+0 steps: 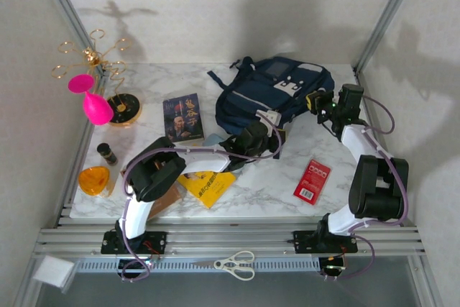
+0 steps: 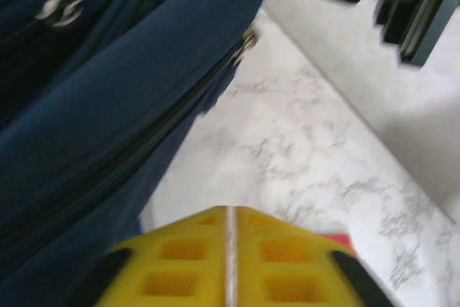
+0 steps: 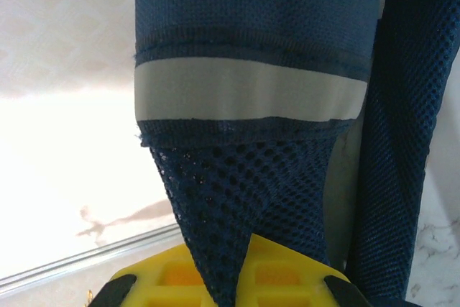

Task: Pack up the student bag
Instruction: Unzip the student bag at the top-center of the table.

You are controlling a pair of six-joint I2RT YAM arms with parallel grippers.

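Note:
The student bag, a navy backpack with pale patches, lies at the back middle of the marble table. My right gripper is at its right side. In the right wrist view that gripper is shut on the bag's blue mesh, just below a pale stripe. My left gripper sits at the bag's front edge. In the left wrist view its yellow fingers stand nearly together with a thin slit and nothing between them, beside the bag's fabric.
A book lies left of the bag, a yellow booklet near the front, a red pack at front right. At the left stand a pink cup, a gold stand, a small dark bottle and an orange bowl. Scissors rest on the front rail.

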